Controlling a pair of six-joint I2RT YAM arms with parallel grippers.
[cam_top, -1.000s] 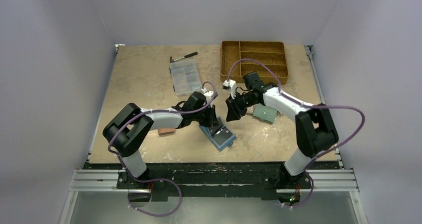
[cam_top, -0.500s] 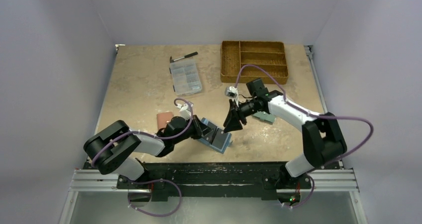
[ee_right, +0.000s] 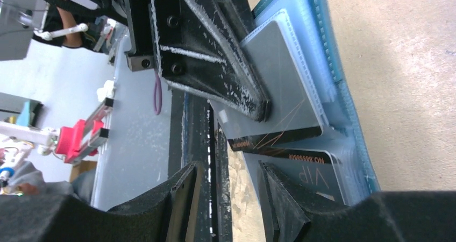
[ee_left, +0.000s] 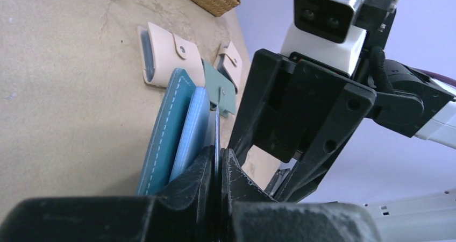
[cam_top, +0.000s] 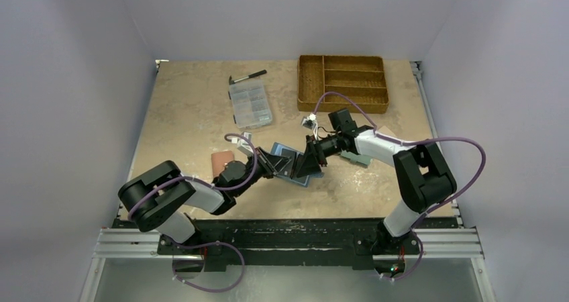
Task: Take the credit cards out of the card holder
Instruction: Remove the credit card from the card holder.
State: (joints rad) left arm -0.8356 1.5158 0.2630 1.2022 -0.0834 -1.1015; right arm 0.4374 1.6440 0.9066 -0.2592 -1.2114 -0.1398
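The card holder (cam_top: 300, 170), a dark blue wallet with a lighter blue inside, is held open and tilted at the table's middle. My left gripper (cam_top: 274, 162) is shut on a thin greyish credit card (ee_right: 285, 75) with a black end stripe, seen edge-on (ee_left: 216, 126) in the left wrist view beside the wallet's blue covers (ee_left: 164, 134). A second card marked VIP (ee_right: 317, 172) sits in the wallet's pocket (ee_right: 336, 70). My right gripper (cam_top: 311, 156) faces the wallet from the right. It (ee_right: 230, 169) is open with nothing between its fingers, one fingertip (ee_right: 274, 183) over the VIP card.
A wicker tray (cam_top: 342, 80) stands at the back right, a clear compartment box (cam_top: 250, 107) and a hammer (cam_top: 248, 77) at the back. A pink-brown wallet (cam_top: 221, 160) lies left. A teal-green wallet (ee_left: 218, 86) and two beige wallets (ee_left: 161, 54) lie beyond the holder.
My left arm swung round to the left and carried the card holder away from the near edge. My right gripper closed in on the wallet, its jaws wider than before.
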